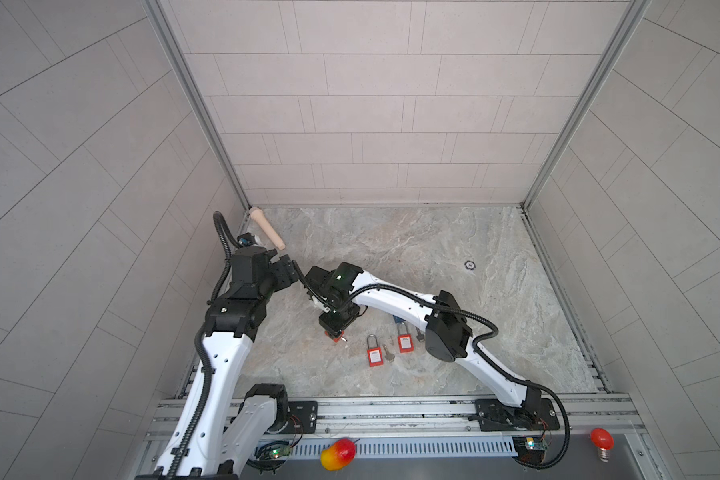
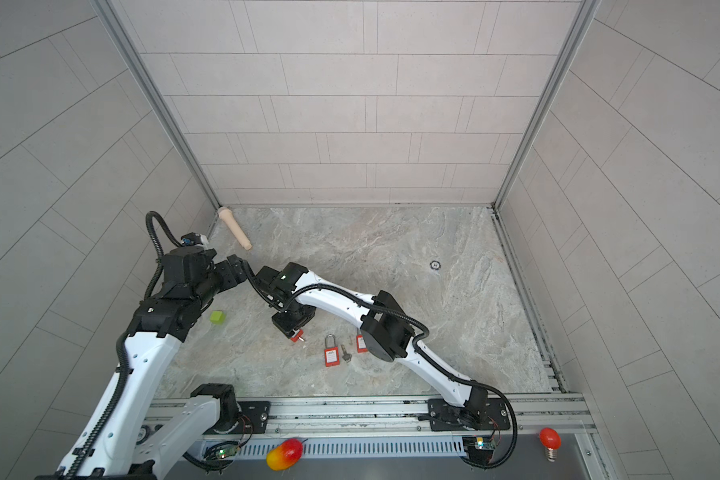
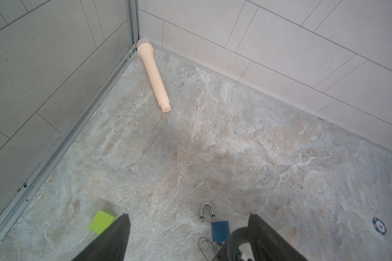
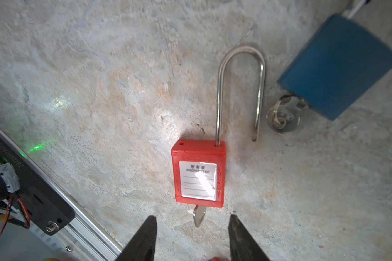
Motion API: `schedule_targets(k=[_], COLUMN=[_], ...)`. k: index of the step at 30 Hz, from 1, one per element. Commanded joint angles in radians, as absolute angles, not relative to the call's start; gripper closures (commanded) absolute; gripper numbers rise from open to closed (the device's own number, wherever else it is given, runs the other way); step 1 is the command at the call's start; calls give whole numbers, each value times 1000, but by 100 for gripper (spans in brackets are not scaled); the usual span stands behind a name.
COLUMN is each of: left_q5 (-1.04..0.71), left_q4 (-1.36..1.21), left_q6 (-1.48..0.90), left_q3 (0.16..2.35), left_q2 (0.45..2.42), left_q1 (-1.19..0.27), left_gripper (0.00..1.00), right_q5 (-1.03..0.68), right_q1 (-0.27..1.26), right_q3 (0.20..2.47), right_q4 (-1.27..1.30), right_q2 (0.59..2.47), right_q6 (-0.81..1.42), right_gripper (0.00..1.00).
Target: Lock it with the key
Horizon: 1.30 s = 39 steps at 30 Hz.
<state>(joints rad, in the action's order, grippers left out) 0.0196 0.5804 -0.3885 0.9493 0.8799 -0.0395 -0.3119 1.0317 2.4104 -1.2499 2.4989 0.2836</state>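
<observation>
Right wrist: right gripper (image 4: 193,228) jaws partly apart, gripping nothing. Red padlock (image 4: 198,174) lies flat on the table (image 4: 88,79) just ahead of the tips, label up. Key (image 4: 199,216) sticks out of its base, between the two fingertips, touching neither. Shackle (image 4: 240,85) raised, free leg swung out beside the body, not seated. Blue padlock (image 4: 337,67) nearby.

Left wrist: left gripper (image 3: 189,226) spread wide, empty, above the table. Green block (image 3: 101,221) just beside one finger, blue padlock by the other. Beige handle (image 3: 153,74) in the wall corner, poker chip (image 3: 379,226) well apart.

Both top views: right gripper reaches left of centre, directly over the red padlock. Left gripper is up by the left wall. Second red padlock (image 1: 375,356) and third red padlock (image 1: 405,341) sit nearer the right arm, probably with a loose key (image 1: 388,353) between them, too small to be sure.
</observation>
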Motion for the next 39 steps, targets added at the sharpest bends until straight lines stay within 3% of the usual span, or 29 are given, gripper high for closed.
schedule_targets(k=[1, 14, 26, 30, 39], left_q5=[-14, -48, -63, -61, -67], left_q4=[573, 555, 539, 538, 534], left_q6=[-412, -412, -411, -408, -407], left_q3=[967, 934, 927, 928, 928], left_q2=[871, 852, 858, 859, 856], left_q1=[-41, -41, -41, -41, -41], left_gripper=[12, 12, 12, 12, 12], right_q5=[-330, -334, -149, -53, -196], right_q1=[1036, 1008, 964, 960, 1008], right_q3=[2435, 2468, 2481, 2474, 2464], right_q4=[-1286, -1272, -1291, -1278, -1214], right_q2=[2519, 2589, 2588, 2547, 2487], right_q6=[233, 169, 241, 161, -27], right_gripper=[46, 46, 55, 57, 51])
